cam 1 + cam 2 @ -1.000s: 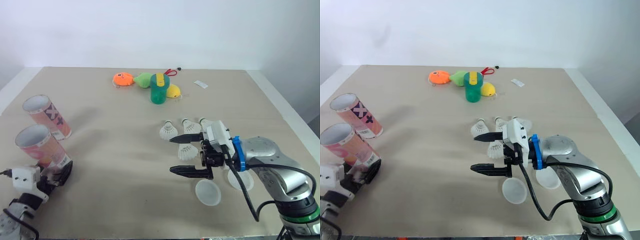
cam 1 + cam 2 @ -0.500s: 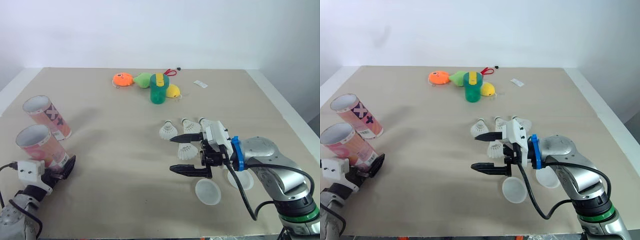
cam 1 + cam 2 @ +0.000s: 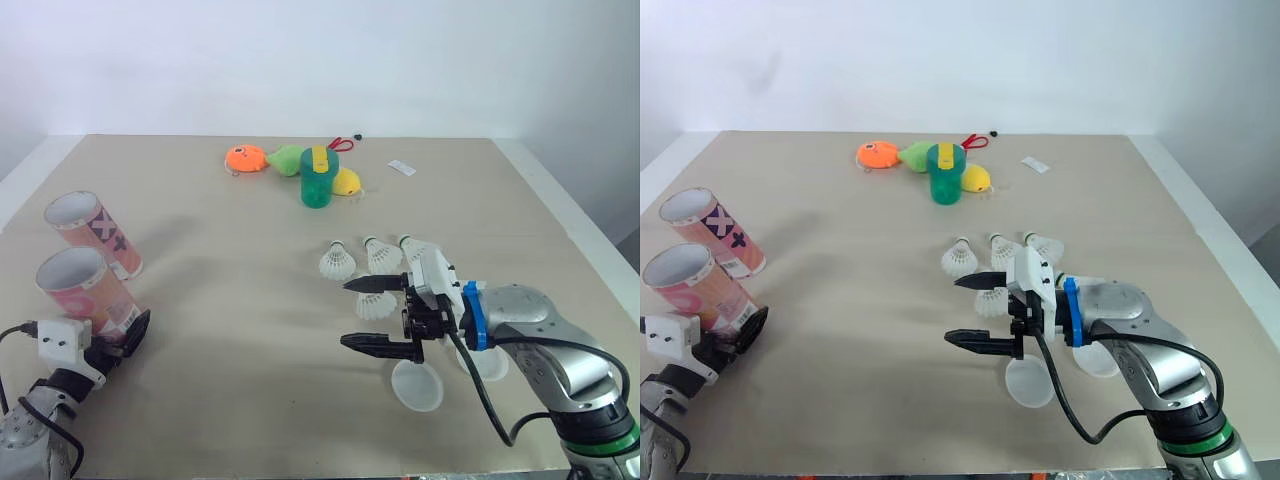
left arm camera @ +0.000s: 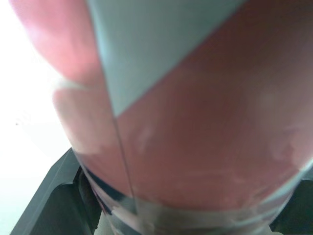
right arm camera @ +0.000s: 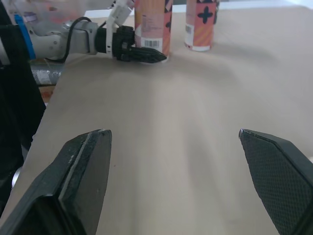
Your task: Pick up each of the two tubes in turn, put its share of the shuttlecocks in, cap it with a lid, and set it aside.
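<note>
Your left pincer grips the near tube at its base, left on the counter; the second tube stands just beyond. Your right pincer gapes open beside four shuttlecocks, a lid just nearer. It has barely shifted since a second ago.

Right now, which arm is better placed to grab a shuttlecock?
Right. The right gripper is open and hovers next to the shuttlecocks. The left gripper is at the base of the near tube, far off on the other side of the table.
</note>
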Controlling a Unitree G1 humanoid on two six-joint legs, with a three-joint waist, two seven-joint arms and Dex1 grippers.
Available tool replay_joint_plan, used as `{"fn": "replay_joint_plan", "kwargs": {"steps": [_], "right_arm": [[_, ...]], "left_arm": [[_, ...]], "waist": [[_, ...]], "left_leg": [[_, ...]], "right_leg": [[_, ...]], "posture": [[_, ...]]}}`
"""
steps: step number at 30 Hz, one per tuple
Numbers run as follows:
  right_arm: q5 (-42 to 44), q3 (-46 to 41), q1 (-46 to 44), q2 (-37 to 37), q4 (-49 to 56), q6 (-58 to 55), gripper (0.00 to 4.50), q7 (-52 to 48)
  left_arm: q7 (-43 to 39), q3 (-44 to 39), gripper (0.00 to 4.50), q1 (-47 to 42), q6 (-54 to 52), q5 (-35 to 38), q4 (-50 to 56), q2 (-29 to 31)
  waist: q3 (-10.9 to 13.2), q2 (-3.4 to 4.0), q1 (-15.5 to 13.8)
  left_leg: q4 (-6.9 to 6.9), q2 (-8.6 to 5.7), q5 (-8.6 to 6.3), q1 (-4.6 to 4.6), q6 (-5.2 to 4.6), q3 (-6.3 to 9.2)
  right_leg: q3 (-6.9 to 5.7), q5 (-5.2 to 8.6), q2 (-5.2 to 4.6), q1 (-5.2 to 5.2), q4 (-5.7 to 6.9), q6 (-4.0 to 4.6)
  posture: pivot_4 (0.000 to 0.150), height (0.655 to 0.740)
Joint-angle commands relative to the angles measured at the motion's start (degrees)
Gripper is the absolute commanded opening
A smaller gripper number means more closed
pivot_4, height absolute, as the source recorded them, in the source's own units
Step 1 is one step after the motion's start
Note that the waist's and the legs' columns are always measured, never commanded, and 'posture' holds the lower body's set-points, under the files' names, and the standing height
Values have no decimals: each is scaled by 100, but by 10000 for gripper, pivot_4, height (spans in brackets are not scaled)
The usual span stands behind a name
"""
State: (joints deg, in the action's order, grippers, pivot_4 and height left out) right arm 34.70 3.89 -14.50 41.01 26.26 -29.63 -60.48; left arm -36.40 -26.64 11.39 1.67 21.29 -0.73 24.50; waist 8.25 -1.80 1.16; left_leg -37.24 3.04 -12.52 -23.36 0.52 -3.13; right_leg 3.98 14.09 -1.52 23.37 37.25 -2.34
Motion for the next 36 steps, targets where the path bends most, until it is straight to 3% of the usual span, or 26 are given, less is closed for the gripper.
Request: {"fn": "replay_joint_plan", "kwargs": {"steps": [1, 10, 23, 30, 36], "right_arm": [[117, -281, 174, 4, 380, 9, 45000, 219], [-47, -324, 800, -182, 803, 128, 45000, 809], [-566, -668, 1648, -547, 1463, 799, 45000, 1769], [-548, -1378, 2506, -573, 1957, 692, 45000, 2303], [-678, -1065, 2857, -511, 2230, 236, 45000, 2640]], "left_arm": [[-138, 229, 37194, 79, -123, -29, 308, 161], [-871, 868, 37194, -185, -719, 113, 1119, 924], [-2013, 1402, 37194, -1151, -1557, 378, 1216, 2061], [-3357, 1835, 37194, -1552, -2101, 260, 1259, 3494], [-4106, 2583, 37194, -2035, -1905, -401, 852, 4235]], "waist": [[1, -2, -1], [16, -30, 9], [30, -26, 11], [37, -26, 11], [51, -7, 12]], "left_leg": [[0, -2, -3, -2, 4, 0], [0, -7, -17, -39, 14, 2], [4, -2, -23, -45, 21, 3], [6, -3, -27, -48, 28, 1], [8, -6, -28, -43, 28, -4]], "right_leg": [[0, 2, -2, 1, -1, 0], [-2, 5, -4, 13, -7, 14], [-16, 24, 20, 17, -6, 14], [-19, 29, 16, 18, -5, 19], [-18, 43, 21, 19, -5, 3]], "posture": [[1500, 7400], [1500, 7400], [1500, 7400], [1500, 7400], [1500, 7400]]}}
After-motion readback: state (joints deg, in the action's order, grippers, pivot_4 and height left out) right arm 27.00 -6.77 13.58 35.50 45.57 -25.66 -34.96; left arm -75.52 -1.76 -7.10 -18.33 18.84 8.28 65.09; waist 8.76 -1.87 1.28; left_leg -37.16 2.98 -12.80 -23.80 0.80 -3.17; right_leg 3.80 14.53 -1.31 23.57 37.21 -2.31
